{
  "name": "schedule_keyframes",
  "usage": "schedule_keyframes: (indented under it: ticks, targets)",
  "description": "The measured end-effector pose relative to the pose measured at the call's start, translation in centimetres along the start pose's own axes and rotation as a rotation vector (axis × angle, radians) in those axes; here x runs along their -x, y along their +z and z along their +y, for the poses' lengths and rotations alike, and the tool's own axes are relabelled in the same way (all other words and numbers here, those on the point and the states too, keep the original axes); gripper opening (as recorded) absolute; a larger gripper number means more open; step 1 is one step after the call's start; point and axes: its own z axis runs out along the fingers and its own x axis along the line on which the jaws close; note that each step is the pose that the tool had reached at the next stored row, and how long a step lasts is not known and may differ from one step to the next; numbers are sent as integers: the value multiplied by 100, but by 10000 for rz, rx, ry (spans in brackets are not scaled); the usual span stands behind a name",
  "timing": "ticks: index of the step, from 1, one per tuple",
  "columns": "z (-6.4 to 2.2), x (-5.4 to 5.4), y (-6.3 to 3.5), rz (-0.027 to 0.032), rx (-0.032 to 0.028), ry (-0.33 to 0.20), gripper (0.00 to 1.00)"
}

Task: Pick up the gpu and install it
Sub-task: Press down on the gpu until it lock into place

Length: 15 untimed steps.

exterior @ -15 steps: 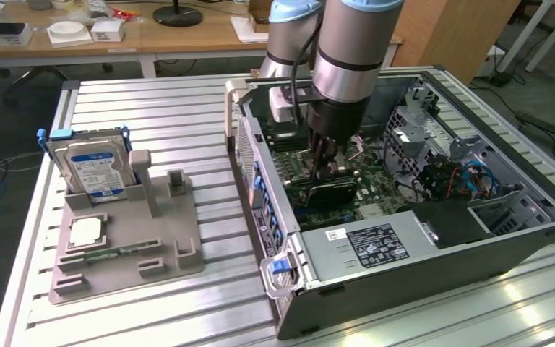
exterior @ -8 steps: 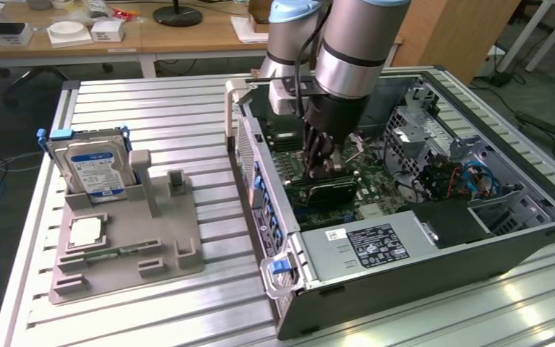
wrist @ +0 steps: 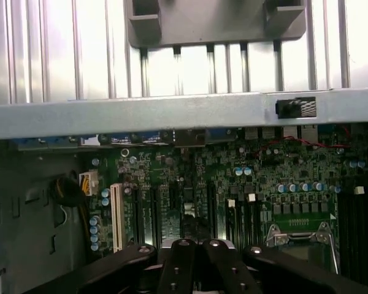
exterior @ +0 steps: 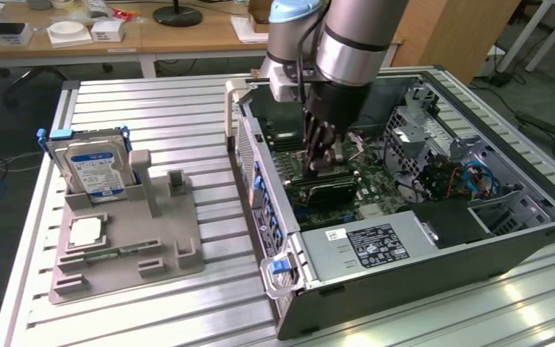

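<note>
Pincer (wrist: pixel 196 254) shut, low over motherboard (wrist: pixel 233 184); gpu (exterior: pixel 328 189) seemingly beneath, orientation unclear.

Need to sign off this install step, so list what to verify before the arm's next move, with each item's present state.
1. Gripper inside the open computer case, over the motherboard: ok.
2. Gripper shut: ok.
3. gpu held in the gripper: cannot tell; the wrist view does not settle it.
4. gpu seated in a motherboard slot: cannot tell.
5. Hard drive standing upright in the grey holder, apart from the arm: ok.
</note>
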Motion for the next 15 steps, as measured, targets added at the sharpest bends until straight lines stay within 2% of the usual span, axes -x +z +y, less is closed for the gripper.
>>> schedule_keyframes:
  ticks: [2, 3, 4, 10, 11, 12, 13, 15]
  targets:
    - [5, 1, -80, 18, 14, 1, 10]
    - [3, 9, -86, 30, 83, 1, 10]
    - [0, 15, -87, 47, 197, 1, 10]
    - [-23, 38, -88, 136, 1276, -10, 10]
    - [-23, 42, -87, 148, 1418, -13, 10]
    - [-23, 46, -81, 155, 1513, -15, 10]
    - [-23, 52, -73, 160, 1571, -14, 10]
    - [-21, 83, -55, 167, 1629, -13, 10]
